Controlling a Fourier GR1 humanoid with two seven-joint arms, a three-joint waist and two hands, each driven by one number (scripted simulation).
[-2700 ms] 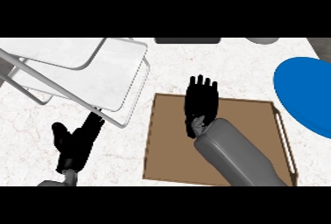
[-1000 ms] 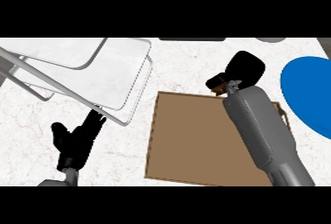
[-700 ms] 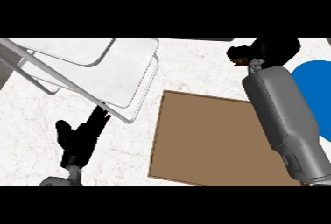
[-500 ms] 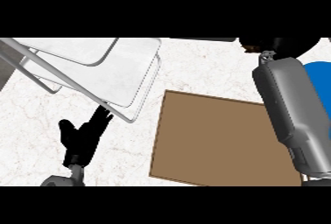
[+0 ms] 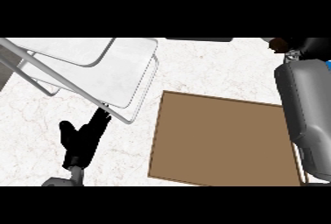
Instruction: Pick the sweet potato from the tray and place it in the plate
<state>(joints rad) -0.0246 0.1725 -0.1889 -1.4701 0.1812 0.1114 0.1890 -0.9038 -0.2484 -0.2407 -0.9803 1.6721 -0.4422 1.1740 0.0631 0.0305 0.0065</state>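
The brown tray (image 5: pixel 220 140) lies on the marble counter with nothing on its visible surface. My right hand (image 5: pixel 314 44) is at the top right corner, beyond the tray's far right corner, curled round a small brown piece that looks like the sweet potato (image 5: pixel 279 43); most of it is hidden. The grey right forearm (image 5: pixel 309 109) covers the tray's right edge. Only a sliver of the blue plate (image 5: pixel 328 64) shows at the right border. Left of the tray, my left hand (image 5: pixel 81 139) rests open on the counter.
A white wire-framed rack with white panels (image 5: pixel 97 65) fills the upper left, its lower corner close to the left hand's fingertips. A dark object (image 5: pixel 197 39) sits at the counter's far edge.
The right hand rose from the tray with its fingers curled and swung to the far right, toward the plate. The right forearm now hides most of the plate. The left hand stayed put.
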